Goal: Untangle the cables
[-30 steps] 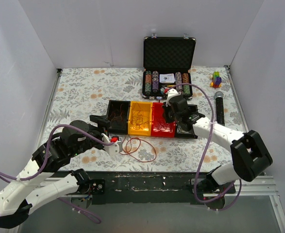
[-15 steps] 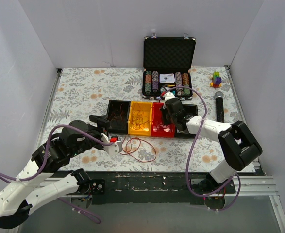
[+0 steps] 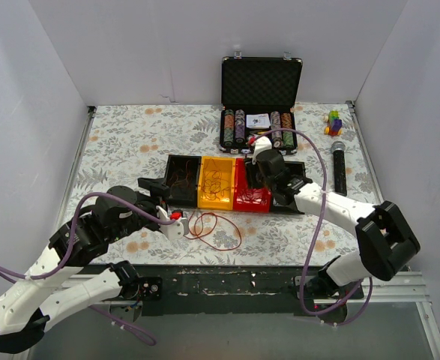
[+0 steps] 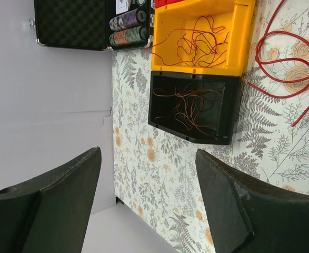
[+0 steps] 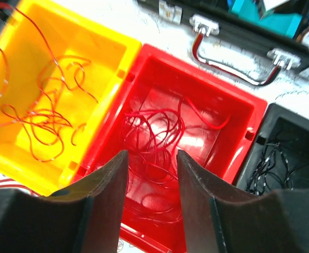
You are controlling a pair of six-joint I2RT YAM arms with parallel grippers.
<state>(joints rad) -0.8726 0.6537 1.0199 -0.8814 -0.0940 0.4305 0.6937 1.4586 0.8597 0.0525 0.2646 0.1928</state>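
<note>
A loose loop of red cables lies on the flowered table in front of the bins, and shows at the top right of the left wrist view. More thin cables lie in the yellow bin, the red bin and the black bin. My right gripper hovers open over the red bin, with tangled red strands below and nothing between its fingers. My left gripper stands open and empty, left of the loose loop and just short of the black bin.
An open black case of poker chips stands behind the bins. A microphone and small toy blocks lie at the right. Another black bin sits right of the red one. White walls close in three sides.
My right gripper, shut earlier, now stands open over the red bin, and its arm has shifted slightly. The left arm and the loose loop have not moved.
</note>
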